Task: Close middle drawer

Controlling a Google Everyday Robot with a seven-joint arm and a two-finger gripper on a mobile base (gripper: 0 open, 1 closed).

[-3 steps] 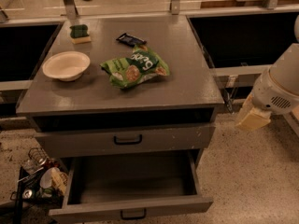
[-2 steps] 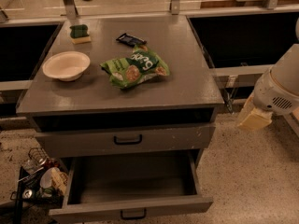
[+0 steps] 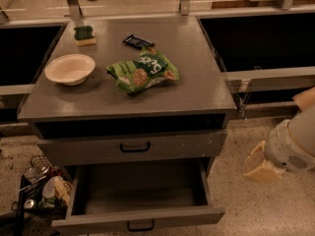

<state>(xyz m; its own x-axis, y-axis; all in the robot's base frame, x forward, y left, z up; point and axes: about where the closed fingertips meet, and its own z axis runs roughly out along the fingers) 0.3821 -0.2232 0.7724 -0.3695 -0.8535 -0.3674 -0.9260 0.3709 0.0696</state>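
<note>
None of the closing looks done yet: the middle drawer (image 3: 187, 216) stands pulled well out from the grey table (image 3: 197, 92), its deep plain box open to view and bare inside, its low front near the bottom edge of the view with the small black handle (image 3: 140, 225) at centre. Above it, the taller drawer front (image 3: 182, 145) with the bigger black handle (image 3: 135, 147) sits flush and shut.

The gripper (image 3: 258, 164) hangs low at the right, over the speckled floor, well apart from the open drawer and off to the side of its front corner, touching nothing. Whether it is open or closed I cannot tell from this angle.

By my judgement the whole job is still ahead: the arm has to come round to the drawer's front face, make contact there and push it straight back until the front lies level with the one above.

On the table top a white bowl (image 3: 70, 69), a green snack bag (image 3: 142, 73) and a sponge (image 3: 84, 35) lie clear of the drawer's travel, so nothing up there should get in the way
</note>
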